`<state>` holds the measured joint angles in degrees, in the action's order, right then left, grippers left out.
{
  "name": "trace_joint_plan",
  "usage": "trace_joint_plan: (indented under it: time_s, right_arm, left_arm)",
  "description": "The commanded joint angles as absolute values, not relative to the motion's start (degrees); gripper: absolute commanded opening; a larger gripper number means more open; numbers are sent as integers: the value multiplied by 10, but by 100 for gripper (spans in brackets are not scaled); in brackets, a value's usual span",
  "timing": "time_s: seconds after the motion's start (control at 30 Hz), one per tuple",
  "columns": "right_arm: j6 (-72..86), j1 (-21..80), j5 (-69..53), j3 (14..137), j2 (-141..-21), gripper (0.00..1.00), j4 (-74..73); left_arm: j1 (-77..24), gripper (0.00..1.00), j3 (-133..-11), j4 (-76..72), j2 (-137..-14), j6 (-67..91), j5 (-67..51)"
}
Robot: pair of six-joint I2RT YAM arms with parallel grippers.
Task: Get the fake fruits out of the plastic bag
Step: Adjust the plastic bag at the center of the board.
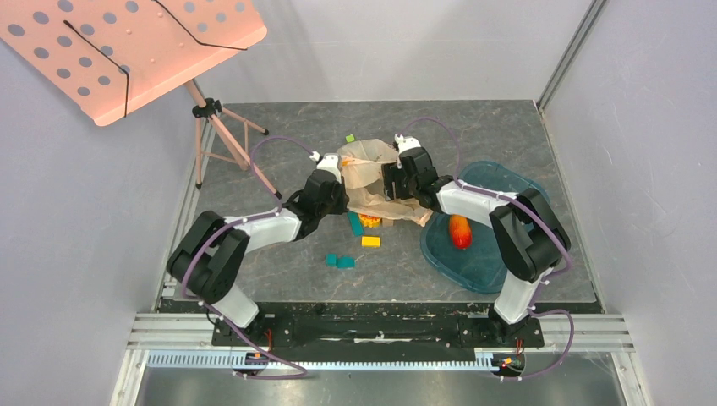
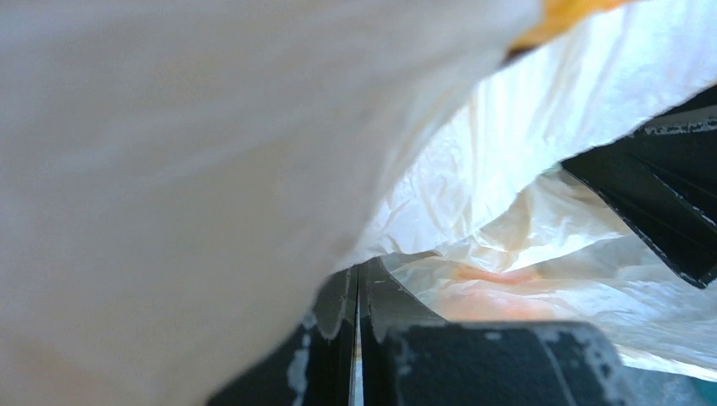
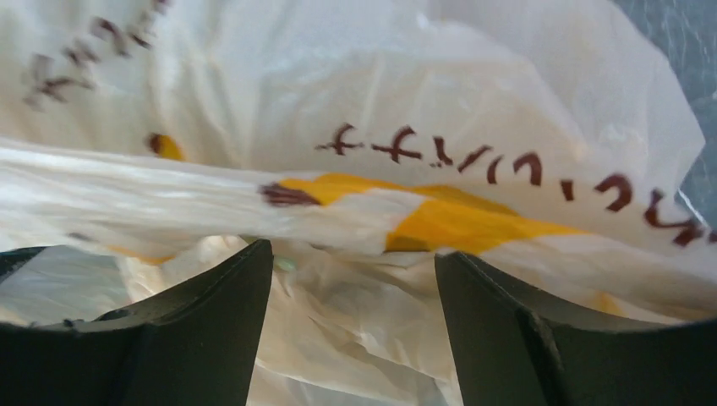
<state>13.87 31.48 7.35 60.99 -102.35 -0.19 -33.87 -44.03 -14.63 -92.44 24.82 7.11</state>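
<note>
Now, plastic bag between hands, left hand clenched on it (right hand released).

Seen from above: two robot arms, one plastic bag at the frame's centre, and one orange-red toy fruit in one teal tray at centre right. Below the bag are three teal blocks and one yellow block; above it, one green block. One yellowish piece at the bag's lower edge is too small to identify. One pink music stand, upper left.
</note>
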Motion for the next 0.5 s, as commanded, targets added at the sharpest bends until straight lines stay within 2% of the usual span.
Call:
trace_joint_plan:
  time_s: [0.0, 0.23, 0.47]
  right_arm:
    - [138, 312, 30, 591, -987, 74, 81]
    - [144, 312, 19, 587, -980, 76, 115]
    - [148, 312, 2, 590, -976, 82, 131]
  left_arm:
    - [-337, 2, -427, -172, -852, 264, 67]
    - [-338, 2, -440, -138, -759, 314, 20]
    - [-335, 5, -533, -65, -695, 322, 8]
